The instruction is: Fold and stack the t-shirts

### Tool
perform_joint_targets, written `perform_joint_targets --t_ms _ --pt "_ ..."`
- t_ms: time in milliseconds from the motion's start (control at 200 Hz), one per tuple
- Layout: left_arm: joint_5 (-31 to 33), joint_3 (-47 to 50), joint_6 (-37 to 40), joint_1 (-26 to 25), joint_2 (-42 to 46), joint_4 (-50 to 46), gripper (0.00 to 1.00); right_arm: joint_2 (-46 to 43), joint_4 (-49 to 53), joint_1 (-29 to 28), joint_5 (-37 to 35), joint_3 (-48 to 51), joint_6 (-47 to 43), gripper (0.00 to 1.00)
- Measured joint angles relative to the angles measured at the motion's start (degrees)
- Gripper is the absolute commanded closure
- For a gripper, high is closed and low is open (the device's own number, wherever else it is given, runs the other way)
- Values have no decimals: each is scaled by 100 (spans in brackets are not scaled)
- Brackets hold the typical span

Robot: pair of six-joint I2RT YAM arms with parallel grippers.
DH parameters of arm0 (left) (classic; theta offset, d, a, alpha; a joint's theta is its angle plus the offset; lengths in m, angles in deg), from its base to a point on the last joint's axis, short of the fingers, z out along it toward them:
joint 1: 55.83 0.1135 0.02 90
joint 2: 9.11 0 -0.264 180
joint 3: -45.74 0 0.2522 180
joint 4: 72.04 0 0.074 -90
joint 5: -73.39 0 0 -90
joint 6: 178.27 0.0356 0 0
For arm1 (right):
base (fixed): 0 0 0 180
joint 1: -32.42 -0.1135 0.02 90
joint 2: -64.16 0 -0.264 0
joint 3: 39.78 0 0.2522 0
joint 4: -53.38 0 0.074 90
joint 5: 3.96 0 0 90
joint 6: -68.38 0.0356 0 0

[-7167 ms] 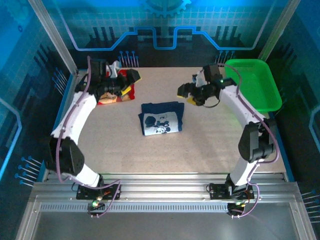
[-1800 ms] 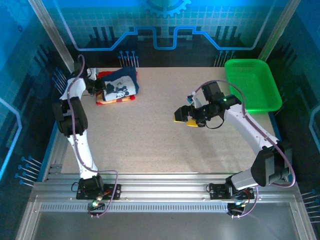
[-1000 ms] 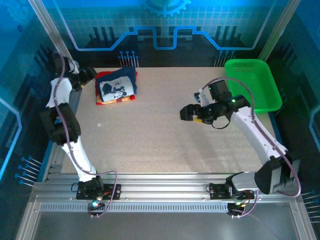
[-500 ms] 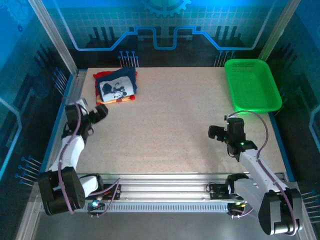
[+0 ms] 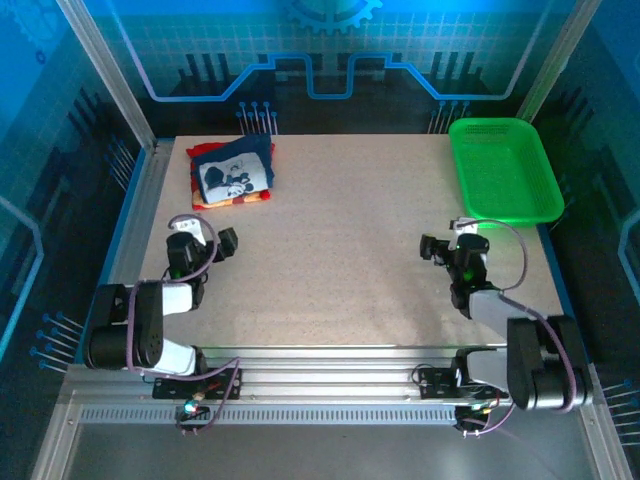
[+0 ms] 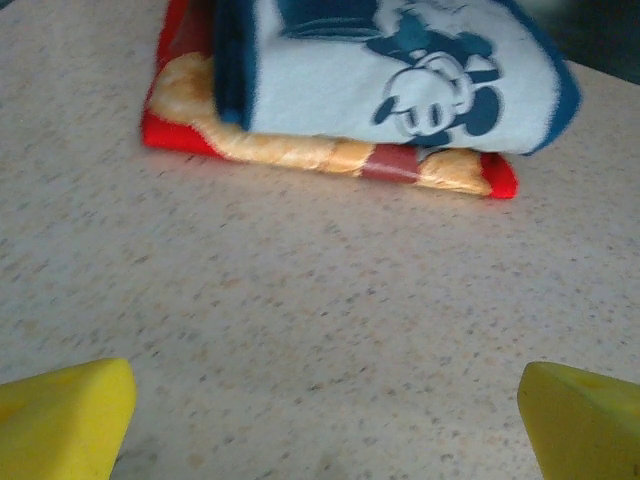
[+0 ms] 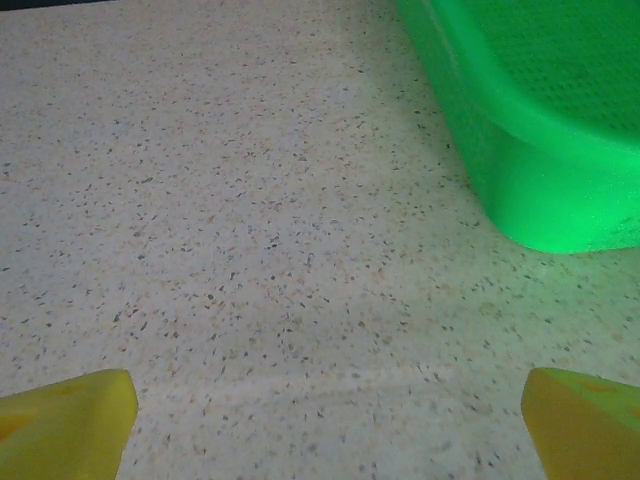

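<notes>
- Two hands, both released and empty; the left hand (image 6: 320,430) has its jaws spread wide, with a yellow fingertip (image 6: 62,415) in each lower corner of the left wrist view and bare speckled table (image 6: 300,300) between them
- the right hand (image 7: 320,430) is spread just as wide; its own yellow tips sit low in the corners of the right wrist view, with nothing between them but table
- ahead of the left hand, apart from its fingertips, lies the stack; the navy t-shirt (image 6: 400,80) is folded, its white panel with the cartoon mouse facing up
- the navy t-shirt rests directly on the folded red t-shirt (image 6: 395,163); a red edge and an orange-yellow band of print stick out along the near side and at both ends
- ahead of the right hand and to its right stands the green mesh basket (image 7: 540,190), its rounded corner resting on the table, clear of the fingertips
- seen from above, both arms are folded back low near their bases; the stack lies by the far left corner of the table; the basket sits at the far right corner, well apart from the shirts
</notes>
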Motion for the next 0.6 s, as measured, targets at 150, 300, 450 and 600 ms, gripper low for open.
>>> perform_joint_targets --t_ms 150,300,450,600 --pt "157 52 238 -278 -540 1060 1 970 -697 -59 2 -260 -258 0" --pt "348 -15 393 -402 -584 994 1 1362 -1008 -240 2 -415 -501 0" --pt "455 -81 492 -439 -584 1025 1 1362 -1158 -247 -2 -420 -601 0" --pt "557 -96 531 -498 -586 1014 1 1362 -1182 -291 -15 -422 -673 0"
